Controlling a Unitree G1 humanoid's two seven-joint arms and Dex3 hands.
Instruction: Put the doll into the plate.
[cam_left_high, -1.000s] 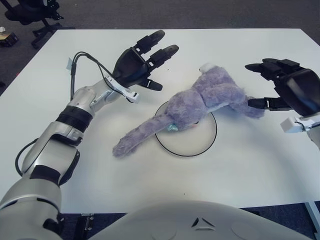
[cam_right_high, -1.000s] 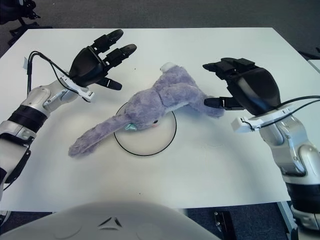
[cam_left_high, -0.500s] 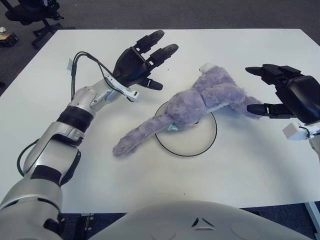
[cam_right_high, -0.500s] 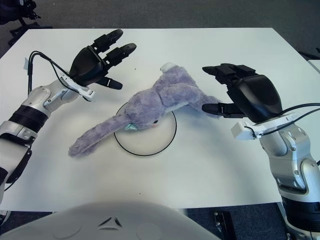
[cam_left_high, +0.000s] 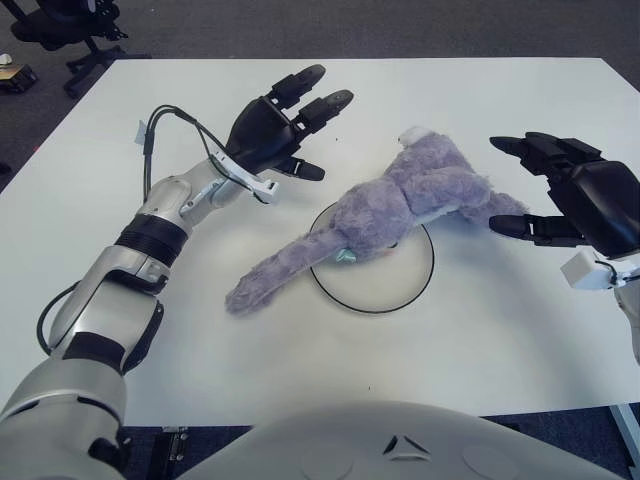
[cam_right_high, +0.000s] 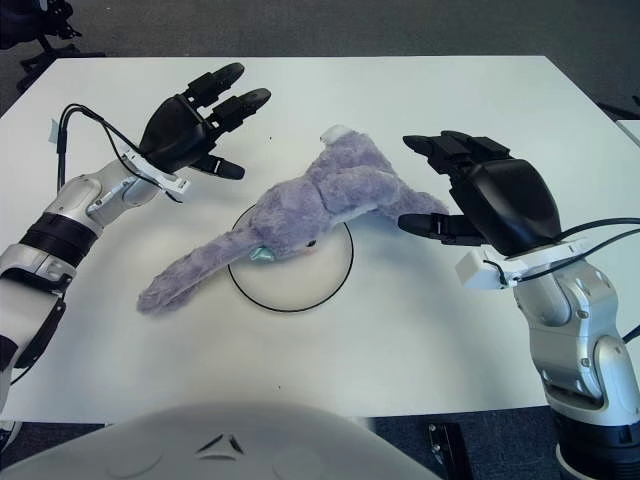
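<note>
Across the round black-rimmed white plate (cam_left_high: 385, 285) the fluffy purple plush doll (cam_left_high: 400, 205) lies diagonally, right hand (cam_right_high: 480, 195) nearest, open-fingered beside its far-right limb; left hand (cam_left_high: 280, 130) open, farther.

Bright, even overhead light; soft faint shadows, sharp focus throughout.

Broad white rectangular counter (cam_left_high: 500, 330), matte top, dark grey floor beyond its edges. Round white flat plate w/ thin black rim (cam_left_high: 385, 290) sits directly on counter, approx centre. Lilac-grey long-eared plush doll (cam_left_high: 400, 205) lies across plate's far-left part: head over plate, one long ear (cam_left_high: 275, 275) trailing off rim onto counter toward robot's left, body + legs stretched on counter toward far right. Few tiny dark specks on counter surface, e.g. near front edge.
</note>
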